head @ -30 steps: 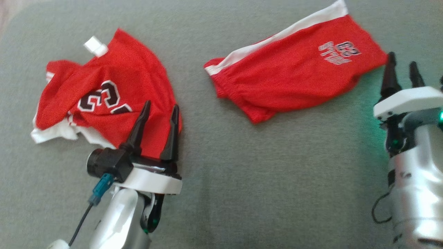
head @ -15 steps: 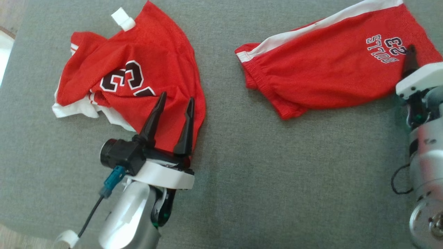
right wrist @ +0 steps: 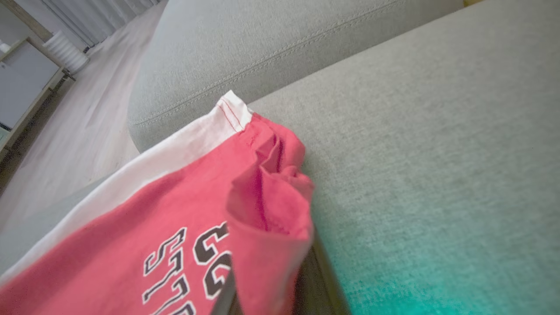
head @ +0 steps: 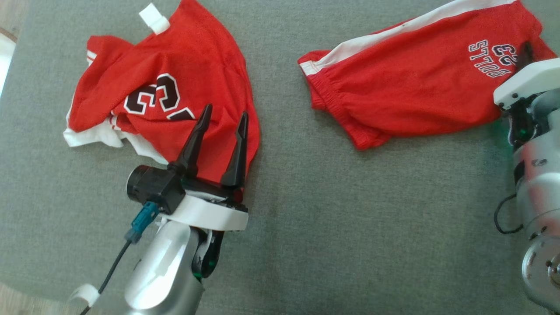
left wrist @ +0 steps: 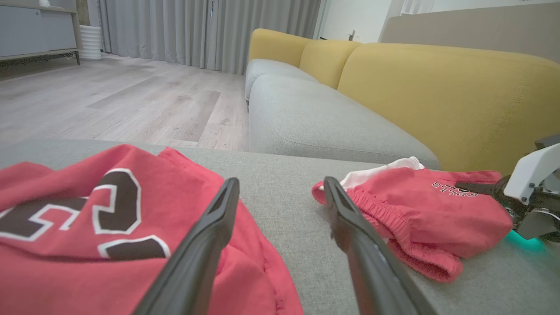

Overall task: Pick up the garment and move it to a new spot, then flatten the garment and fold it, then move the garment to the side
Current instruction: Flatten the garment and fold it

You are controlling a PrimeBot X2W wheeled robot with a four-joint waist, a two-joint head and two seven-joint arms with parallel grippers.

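The right gripper [right wrist: 273, 280] is pinching a corner of the shorts [head: 411, 87], lying far right on the seat [head: 306, 218], so I judge the pick-up is beginning and calling next for a lift, while the left gripper [head: 225, 111] is hovering wide open over the jersey [head: 175, 70].

You've got two long black tapered fingers [head: 192, 140] on the left gripper [head: 225, 111], rising off a white plate [head: 205, 214]. There's a stubby black camera [head: 151, 190] beside them, with a teal plug [head: 142, 222] under it and a thin black cable [head: 109, 278] running off. Your forearm [head: 162, 275] is glossy silver. The right arm [head: 540, 175] has the same silver shell, with dark screws [head: 536, 162], a matching right plate [head: 525, 78], a green light [head: 520, 130] and a black cable loop [head: 503, 221].
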